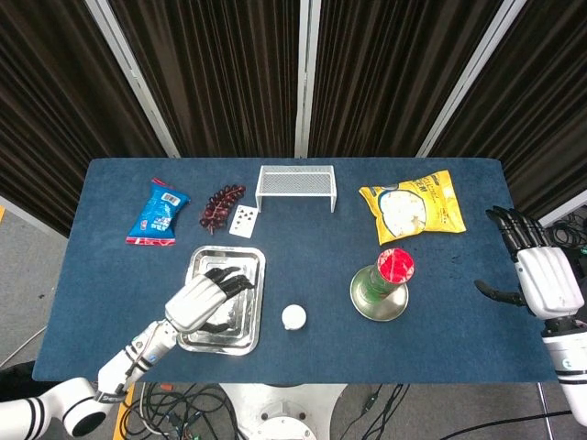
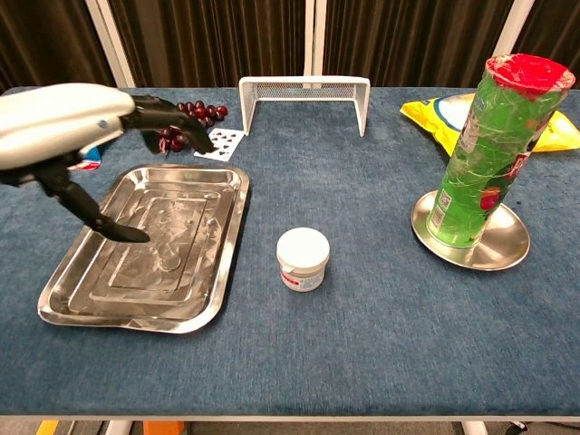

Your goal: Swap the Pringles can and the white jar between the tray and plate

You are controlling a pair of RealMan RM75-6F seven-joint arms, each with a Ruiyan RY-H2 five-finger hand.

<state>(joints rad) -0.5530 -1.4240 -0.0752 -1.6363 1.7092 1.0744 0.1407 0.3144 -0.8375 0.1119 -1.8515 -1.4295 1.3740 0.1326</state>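
With the left hand [image 1: 206, 298] hovering over the tray [image 1: 204, 336] at lower left of the head view, fingers spread and grasping nothing, the key relation is that the white jar [image 1: 293, 317] sits on the table just right of the tray edge, i.e. to the right of those fingertips and a bit lower in frame. In the chest view the left hand [image 2: 68, 136] fills the upper left, fingers apart and pointing right, thumb dropped toward the tray [image 2: 227, 227], while the white jar [image 2: 303, 258] stands upright at frame centre, apart from the hand.

The Pringles can [image 1: 393, 275] stands upright on the plate [image 1: 362, 307] at centre right, long axis vertical, red lid up. The right hand [image 1: 541, 280] is at the far right edge of the head view, fingers released, empty, well apart from the can; not seen in the chest view.

Judgement: only the can sits where the swap wants it so far; jar is on bare cloth, can on the plate. Left hand is clearly nearer the jar, right hand nearer the can. A jar grab likely needs a rightward reach past the tray rim.
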